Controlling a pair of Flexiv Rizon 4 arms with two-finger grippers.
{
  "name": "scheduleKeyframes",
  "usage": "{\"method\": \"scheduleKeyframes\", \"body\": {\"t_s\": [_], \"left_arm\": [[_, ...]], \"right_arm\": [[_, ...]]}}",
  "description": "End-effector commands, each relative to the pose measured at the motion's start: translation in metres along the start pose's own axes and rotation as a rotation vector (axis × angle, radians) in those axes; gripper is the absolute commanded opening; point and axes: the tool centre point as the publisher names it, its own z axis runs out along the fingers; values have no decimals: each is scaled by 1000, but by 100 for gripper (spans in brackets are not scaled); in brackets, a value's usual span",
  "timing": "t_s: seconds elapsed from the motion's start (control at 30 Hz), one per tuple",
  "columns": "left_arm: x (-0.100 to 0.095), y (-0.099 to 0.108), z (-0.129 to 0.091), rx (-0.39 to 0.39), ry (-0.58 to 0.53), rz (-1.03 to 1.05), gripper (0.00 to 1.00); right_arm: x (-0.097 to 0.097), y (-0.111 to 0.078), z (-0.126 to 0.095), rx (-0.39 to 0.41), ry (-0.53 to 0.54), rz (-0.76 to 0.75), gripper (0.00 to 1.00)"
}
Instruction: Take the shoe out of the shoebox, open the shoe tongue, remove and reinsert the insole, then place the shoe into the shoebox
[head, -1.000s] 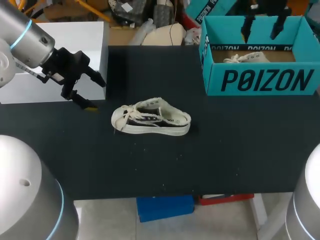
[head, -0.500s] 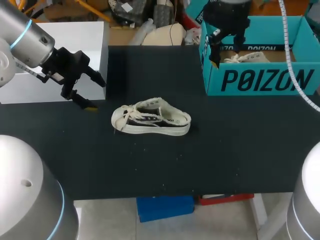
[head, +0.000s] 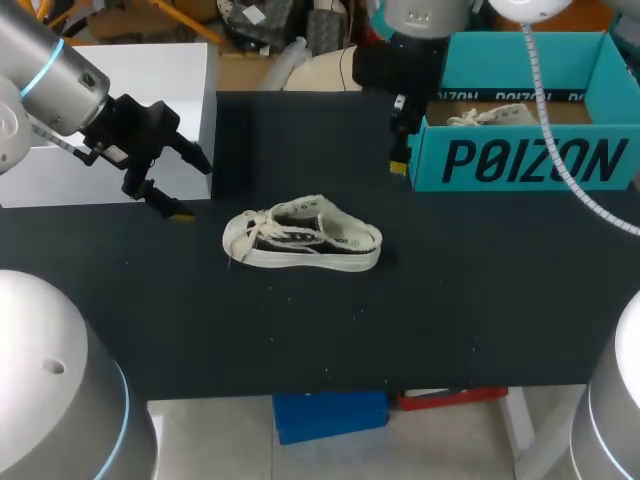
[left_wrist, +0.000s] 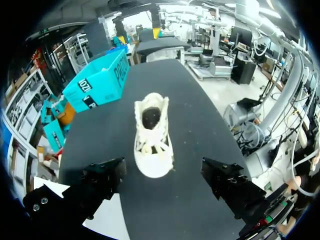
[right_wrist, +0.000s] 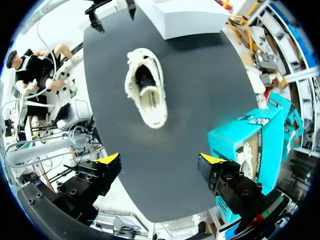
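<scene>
From above, the black table (head: 480, 300) carries a white block (head: 150, 70) at its far left corner and the teal shoebox (head: 520, 150) at its far right, with a second shoe (head: 490, 116) inside. The shoe (head: 302, 236) stands on its sole near the middle, toe towards my left side. My left gripper (head: 192, 190) hangs just left of that toe, fingers apart and touching nothing. My right gripper (head: 400, 160) hangs outside the box, at its left front corner. A second ago it was over the inside of the box; it has since swung out leftwards. The shoe and my left arm have not moved.

Through my left wrist, my left gripper (left_wrist: 162, 170) stands wide open. The shoe (left_wrist: 152, 132) lies just ahead, toe nearest, lined up with the gap but not between the fingers. The shoebox (left_wrist: 102, 80) sits further off, beside the table (left_wrist: 200, 115) edge.

Through my right wrist, my right gripper (right_wrist: 159, 160) is spread wide and holds nothing. The shoe (right_wrist: 146, 87) lies well ahead, heel nearest. The shoebox (right_wrist: 245, 140) is close beside one finger. The white block (right_wrist: 185, 15) and my left gripper (right_wrist: 112, 12) lie beyond the shoe.
</scene>
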Motion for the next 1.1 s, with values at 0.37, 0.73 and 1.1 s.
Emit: {"method": "scheduleKeyframes", "body": {"t_s": [0.37, 0.73, 1.1], "left_arm": [[1, 1, 1, -1, -3, 1, 100], [1, 1, 1, -1, -3, 1, 100], [1, 1, 1, -1, -3, 1, 100]], "right_arm": [[47, 3, 8, -24, -22, -351, 100], [34, -10, 25, -296, 1, -200, 100], [24, 5, 56, -650, -116, -216, 100]]}}
